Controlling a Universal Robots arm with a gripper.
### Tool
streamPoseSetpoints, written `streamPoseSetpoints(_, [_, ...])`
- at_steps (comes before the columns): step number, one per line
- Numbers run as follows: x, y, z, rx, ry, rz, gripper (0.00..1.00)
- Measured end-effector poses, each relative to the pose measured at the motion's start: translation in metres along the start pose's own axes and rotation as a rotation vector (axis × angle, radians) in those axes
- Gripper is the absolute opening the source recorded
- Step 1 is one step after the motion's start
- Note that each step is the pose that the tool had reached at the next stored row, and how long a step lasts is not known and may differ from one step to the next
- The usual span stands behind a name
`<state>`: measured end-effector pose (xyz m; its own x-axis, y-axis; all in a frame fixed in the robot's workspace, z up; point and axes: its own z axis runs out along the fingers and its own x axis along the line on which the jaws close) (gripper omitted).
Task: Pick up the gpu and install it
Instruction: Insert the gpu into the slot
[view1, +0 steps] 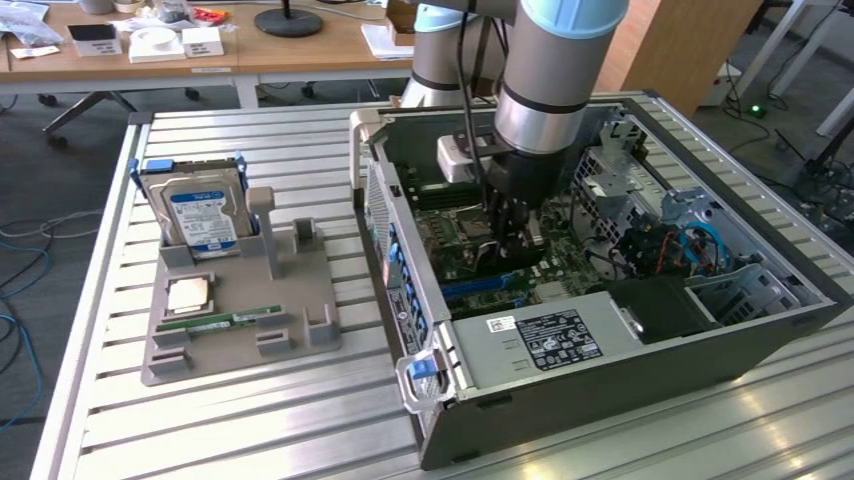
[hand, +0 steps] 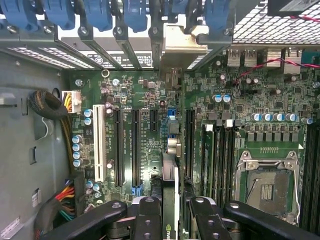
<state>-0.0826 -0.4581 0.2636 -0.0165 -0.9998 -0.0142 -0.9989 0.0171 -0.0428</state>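
The slatted table (view1: 240, 420) carries an open computer case (view1: 627, 350) that lies on its side. Well apart from the end effector (hand: 175, 212) stands a grey holder (view1: 240, 300). The holder has a hard drive (view1: 200, 215), a RAM stick (view1: 220, 322) and a processor (view1: 187, 293), but no card, so the picking part of the task looks done.

The arm (view1: 561, 70) goes down almost vertically into the case, with its wrist pointing straight at the motherboard (hand: 150, 85).

The gpu (hand: 171, 180) is inside the case, clamped between the two black fingers (hand: 150, 220) of the end effector. It is seen edge-on, directly under the end effector and in line with the long slots of the motherboard. Its silver end bracket (hand: 182, 45) is at the far end from the end effector, close to the row of rear openings with blue clips (hand: 97, 15).

I judge that the installing is in progress. The card is lined up and low over the board, but I cannot tell if its edge is already pressed into a slot. The end effector is not released from the card.
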Motion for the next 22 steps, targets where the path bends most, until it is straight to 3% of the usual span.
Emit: streamPoseSetpoints(22, [0.0002,0.0089,0.0012,0.0001,0.0000,0.000,0.26])
